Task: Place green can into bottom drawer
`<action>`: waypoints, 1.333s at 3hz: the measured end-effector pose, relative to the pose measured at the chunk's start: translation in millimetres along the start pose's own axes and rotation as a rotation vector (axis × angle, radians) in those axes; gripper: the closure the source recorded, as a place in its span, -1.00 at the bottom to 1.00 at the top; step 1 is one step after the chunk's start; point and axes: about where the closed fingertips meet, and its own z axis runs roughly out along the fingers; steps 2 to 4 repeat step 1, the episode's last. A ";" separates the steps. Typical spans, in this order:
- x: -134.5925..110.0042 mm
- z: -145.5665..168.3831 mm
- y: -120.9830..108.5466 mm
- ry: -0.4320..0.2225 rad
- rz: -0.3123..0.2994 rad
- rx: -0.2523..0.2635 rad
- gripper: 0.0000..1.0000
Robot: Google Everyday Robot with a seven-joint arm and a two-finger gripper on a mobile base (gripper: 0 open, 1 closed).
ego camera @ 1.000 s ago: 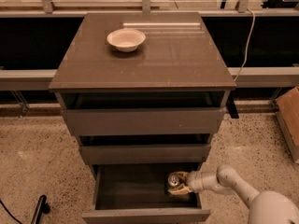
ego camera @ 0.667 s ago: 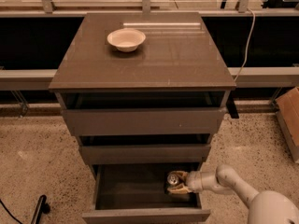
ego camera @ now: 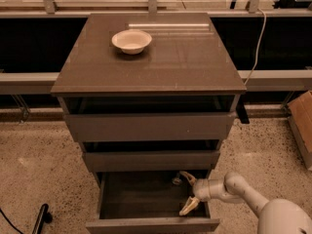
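Observation:
The bottom drawer (ego camera: 152,225) of the grey-brown cabinet is pulled open. My gripper (ego camera: 188,192) reaches into its right side from the right, with its two pale fingers spread wide apart and nothing between them. A small shiny bit of the green can (ego camera: 176,181) shows in the shadow at the drawer's back right, just left of the upper finger (ego camera: 187,177). The can's dark body is mostly lost in the shadow. The can is inside the drawer and free of the gripper.
A white bowl (ego camera: 131,40) sits on the cabinet top (ego camera: 185,67). The two upper drawers (ego camera: 148,126) stand slightly open. A cardboard box (ego camera: 302,123) is on the floor at right. A black wheel-like object (ego camera: 42,217) is at lower left.
The gripper was shut on the green can inside the drawer. It has now opened wide and let go of the can, which sits farther back in the drawer.

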 end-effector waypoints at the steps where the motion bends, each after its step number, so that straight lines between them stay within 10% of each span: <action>1: 0.0 0.0 0.0 0.000 0.000 0.000 -1.00; 4: 0.0 0.0 0.0 0.000 0.000 0.000 -1.00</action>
